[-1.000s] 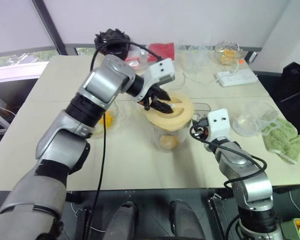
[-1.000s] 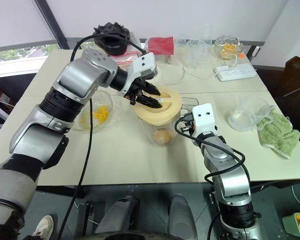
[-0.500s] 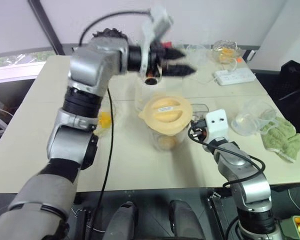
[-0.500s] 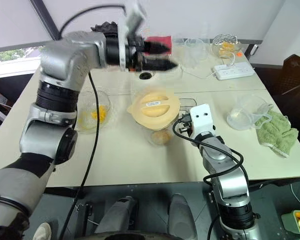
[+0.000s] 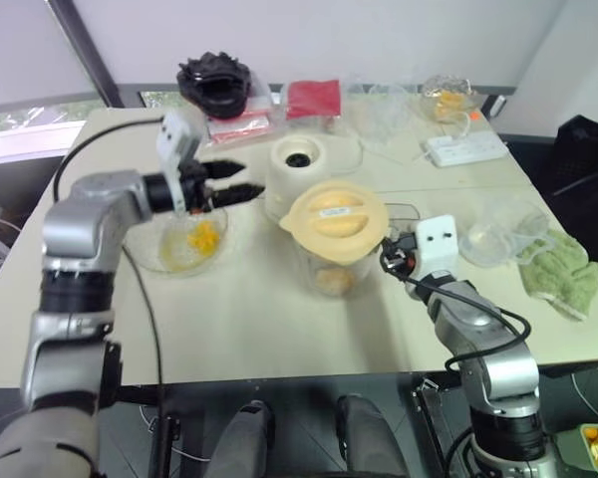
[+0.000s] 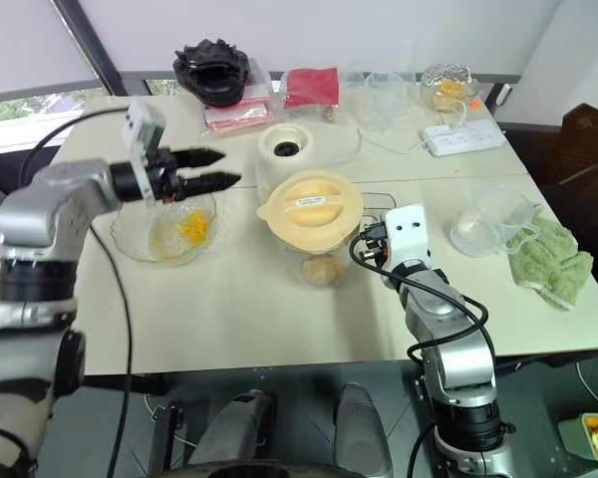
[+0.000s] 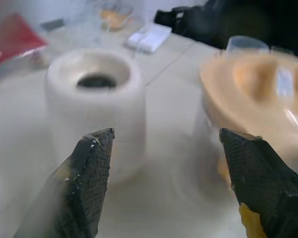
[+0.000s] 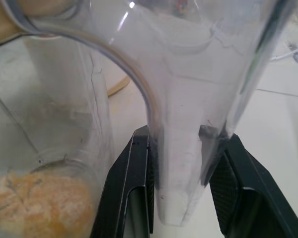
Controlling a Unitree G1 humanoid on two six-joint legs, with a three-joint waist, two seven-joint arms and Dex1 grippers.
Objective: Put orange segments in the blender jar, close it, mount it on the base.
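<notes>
The blender jar stands mid-table with a cream lid resting on top and orange segments at its bottom. My right gripper is shut on the jar's clear handle, its fingers on either side of it. The cream-white base, black socket facing up, stands just behind the jar. My left gripper is open and empty, held above the table left of the base and pointing at it. Below it, more orange segments lie in a scalloped clear bowl.
At the back are a black object, a red packet, clear tubs and a white power strip. To the right sit a clear cup and a green cloth.
My left gripper let go of the lid, rose off the jar and swung left to above the bowl. The lid stays on the jar. The right arm has not moved.
</notes>
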